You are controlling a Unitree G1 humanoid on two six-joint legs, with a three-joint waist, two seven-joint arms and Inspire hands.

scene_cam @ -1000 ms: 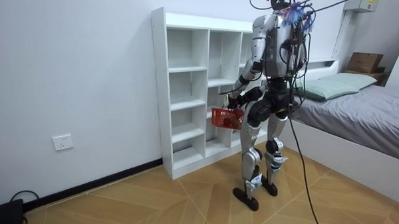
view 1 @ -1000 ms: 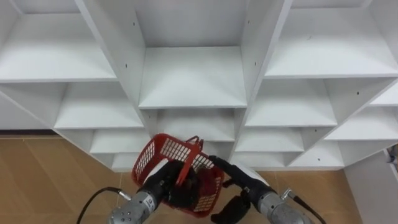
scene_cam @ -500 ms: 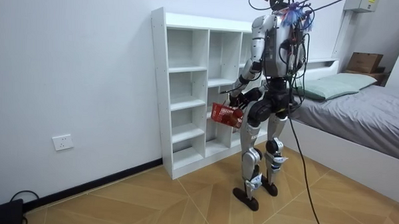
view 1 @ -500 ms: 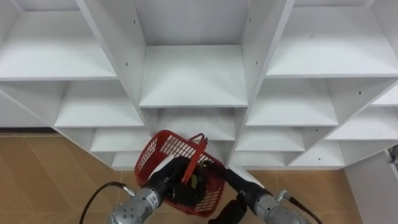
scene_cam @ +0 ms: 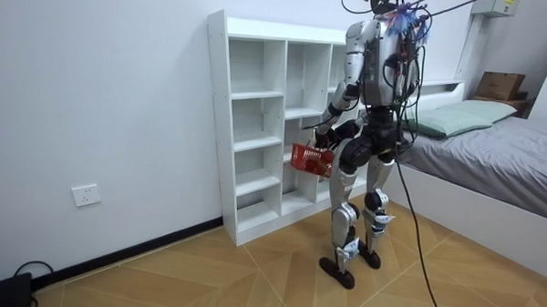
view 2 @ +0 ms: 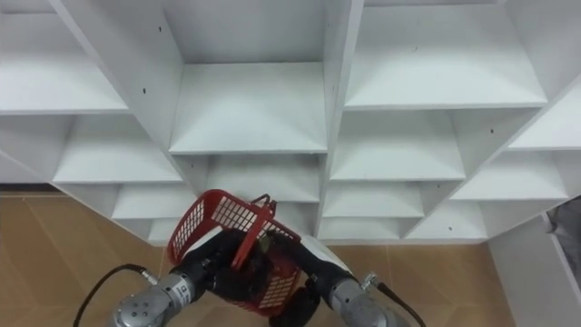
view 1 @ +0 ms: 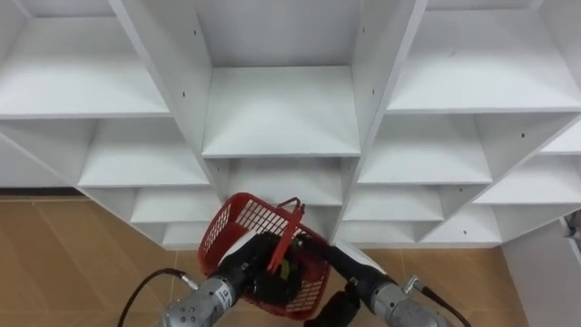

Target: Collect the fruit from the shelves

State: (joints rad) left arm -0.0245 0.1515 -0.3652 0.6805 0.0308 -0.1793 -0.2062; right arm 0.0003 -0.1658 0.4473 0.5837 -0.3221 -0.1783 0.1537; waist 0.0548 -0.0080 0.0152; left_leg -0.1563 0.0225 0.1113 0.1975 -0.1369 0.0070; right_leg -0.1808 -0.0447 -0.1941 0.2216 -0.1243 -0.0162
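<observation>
Basket (view 1: 238,221), left eye view: held low before shelf (view 1: 281,113); left hand (view 1: 252,270) clamped on handle; right hand (view 1: 349,257) reaches in, fingers hidden, grip unclear. Fruit not made out; shelf boards bare. Risk: tilted basket could spill contents. Room view: robot stands facing shelf. Right eye view: red plastic mesh, thin handle (view 2: 250,229); shelf smooth white boards.

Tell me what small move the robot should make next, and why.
Probably lift the right hand up out of the red basket. It reaches down inside, beside the raised handle, where a yellowish-green thing seems to lie; the left hand is closed on the basket's handle, before the white shelf unit.
</observation>
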